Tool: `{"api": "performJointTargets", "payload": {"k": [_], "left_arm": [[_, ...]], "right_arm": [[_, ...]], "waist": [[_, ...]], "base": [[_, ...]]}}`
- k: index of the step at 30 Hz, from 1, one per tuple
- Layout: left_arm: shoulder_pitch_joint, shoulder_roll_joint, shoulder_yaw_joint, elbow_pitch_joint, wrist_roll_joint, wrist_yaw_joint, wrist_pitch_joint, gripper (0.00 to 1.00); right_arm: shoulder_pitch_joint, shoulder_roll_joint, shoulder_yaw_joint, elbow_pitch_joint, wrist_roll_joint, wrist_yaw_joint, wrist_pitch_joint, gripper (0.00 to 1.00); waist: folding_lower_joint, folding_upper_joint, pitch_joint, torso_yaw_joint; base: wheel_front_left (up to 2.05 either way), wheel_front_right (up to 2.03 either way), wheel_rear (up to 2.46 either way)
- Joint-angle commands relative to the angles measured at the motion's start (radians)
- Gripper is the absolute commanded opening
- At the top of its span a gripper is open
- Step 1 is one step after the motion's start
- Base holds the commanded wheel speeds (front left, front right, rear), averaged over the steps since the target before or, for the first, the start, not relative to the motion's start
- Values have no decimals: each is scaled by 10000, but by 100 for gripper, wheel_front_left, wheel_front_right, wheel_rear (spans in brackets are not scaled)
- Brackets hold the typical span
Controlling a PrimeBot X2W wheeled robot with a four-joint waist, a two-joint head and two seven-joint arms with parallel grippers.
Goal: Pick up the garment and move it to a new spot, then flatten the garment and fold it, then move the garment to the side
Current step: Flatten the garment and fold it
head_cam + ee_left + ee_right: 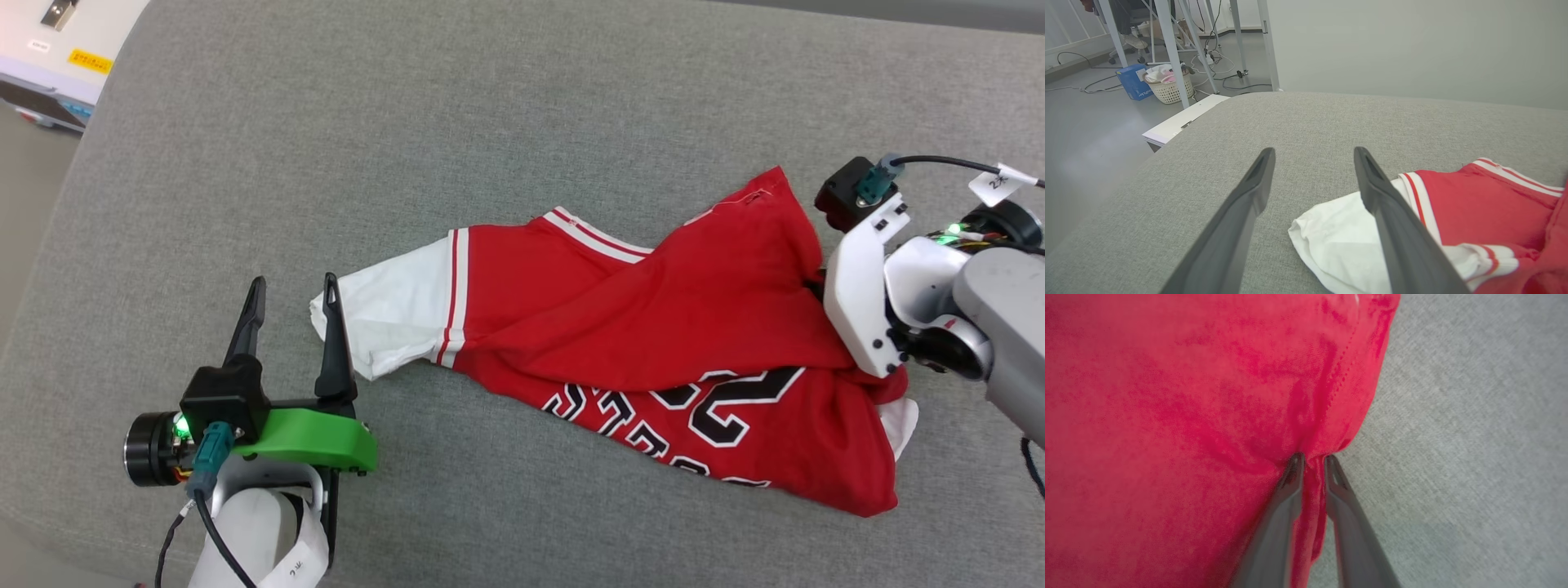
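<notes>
Grey woven desk (522,106) under everything, pale wall (1412,45) behind it in the left wrist view. Between the two claws, the garment (653,327): red, rumpled, folded over itself, black white-edged print partly showing on the lower layer. Left claw (295,280) spread wide, holding nothing, well above the desk at the garment's white sleeve (392,314); sleeve edge beneath its right finger, not touching. Right claw (1314,457) nearly pressed together, pinching a bunched fold of red cloth beside a stitched edge, bare desk just to its right.
</notes>
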Motion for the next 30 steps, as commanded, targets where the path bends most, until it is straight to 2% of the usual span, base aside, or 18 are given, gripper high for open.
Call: {"api": "performJointTargets", "payload": {"k": [1, 8, 15, 23, 30], "left_arm": [[-16, -89, 104, 45, 122, -94, -57, 100], [203, -195, 412, 213, 398, -347, -57, 100], [474, -268, 685, 338, 559, -526, -57, 100], [735, -341, 927, 503, 691, -654, -57, 100], [968, -373, 1030, 628, 828, -773, -57, 100]], "right_arm": [[84, 240, 190, 168, 289, 2, -385, 0], [-721, 61, -168, -473, 523, 2, -2405, 0], [-721, -764, -224, -2483, 564, 2, -3493, 0], [917, -1563, -392, -4846, 585, 2, -3472, 0], [3407, -2003, -804, -5549, 697, 2, -3112, 0]], "waist": [[0, 0, -195, -170], [0, 0, -726, -411], [0, 0, -1209, -565], [0, 0, -1699, -775], [0, 0, -2022, -859]], "base": [[0, 0, 0], [0, 0, 0], [0, 0, 0], [0, 0, 0], [0, 0, 0]]}}
